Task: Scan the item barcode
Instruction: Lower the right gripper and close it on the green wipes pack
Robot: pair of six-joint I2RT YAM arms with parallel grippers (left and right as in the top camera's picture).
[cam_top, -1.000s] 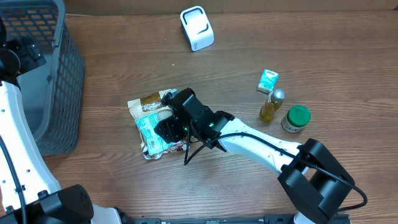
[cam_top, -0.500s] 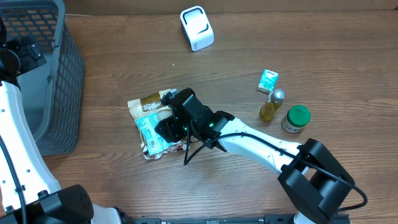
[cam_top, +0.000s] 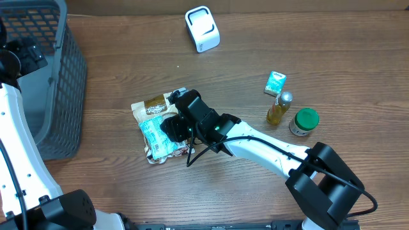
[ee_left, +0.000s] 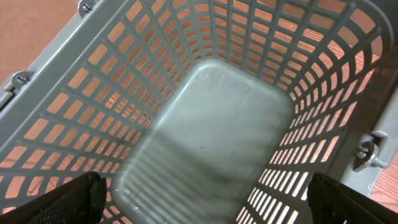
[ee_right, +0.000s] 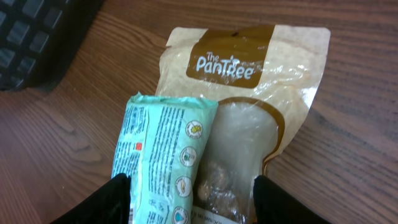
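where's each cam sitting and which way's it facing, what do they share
overhead: above the table, facing down; left arm and right arm show.
left wrist: above the basket, facing down into it; left pincer tips at the bottom corners.
right wrist: low over the teal packet and pouch, facing down; right pincer tips flank them.
shared: overhead and right wrist see teal packet and pouch; overhead and left wrist, the basket.

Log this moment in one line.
left gripper: open, above basket | right gripper: open, over teal packet and PanTree pouch | phase: pre-grasp
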